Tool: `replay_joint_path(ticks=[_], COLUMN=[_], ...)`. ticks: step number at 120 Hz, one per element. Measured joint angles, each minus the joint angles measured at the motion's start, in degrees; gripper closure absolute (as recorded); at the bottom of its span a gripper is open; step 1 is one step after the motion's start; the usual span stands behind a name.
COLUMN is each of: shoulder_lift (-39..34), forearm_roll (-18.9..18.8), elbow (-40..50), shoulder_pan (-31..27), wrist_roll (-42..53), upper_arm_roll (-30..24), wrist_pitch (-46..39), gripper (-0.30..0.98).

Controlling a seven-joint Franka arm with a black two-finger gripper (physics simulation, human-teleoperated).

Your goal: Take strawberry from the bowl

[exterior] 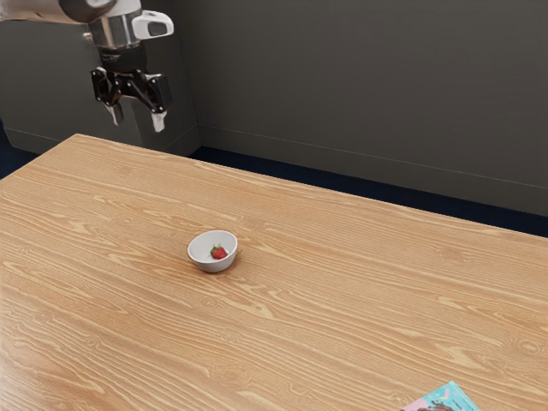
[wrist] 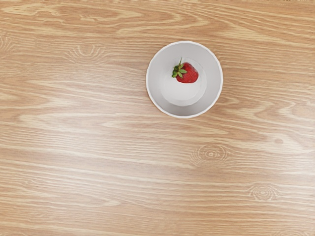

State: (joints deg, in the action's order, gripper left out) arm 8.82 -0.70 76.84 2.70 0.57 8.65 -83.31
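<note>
Exterior view: one small, round white bowl (exterior: 214, 266) stands on one tabletop of light brown wood (exterior: 342, 300) and contains one red strawberry with green leaves (exterior: 219, 253), while one turquoise-and-pink printed item (exterior: 455, 396) is partly visible at the lower edge. One pale, jointed arm (exterior: 51, 8) enters from the exterior view's upper left, its single black two-finger gripper (exterior: 137, 120) raised above tabletop height, well apart from the bowl, fingertips directed downward and jaws spread wide, with nothing held between them. Wrist view: the bowl from above, the strawberry lying on its inner floor
</note>
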Motion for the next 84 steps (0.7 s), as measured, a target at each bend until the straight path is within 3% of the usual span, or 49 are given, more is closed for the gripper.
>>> replay_joint_path(ticks=[56,84], shoulder_lift=[2.6,4.1], forearm_roll=[0.9,1.5], elbow=[2.4,12.4], shoulder_pan=[1.6,2.1], wrist_roll=[-1.8,-23.2], upper_arm_roll=[-0.4,-0.1], wrist_pitch=[-5.9,-15.9], gripper=[0.02,0.02])
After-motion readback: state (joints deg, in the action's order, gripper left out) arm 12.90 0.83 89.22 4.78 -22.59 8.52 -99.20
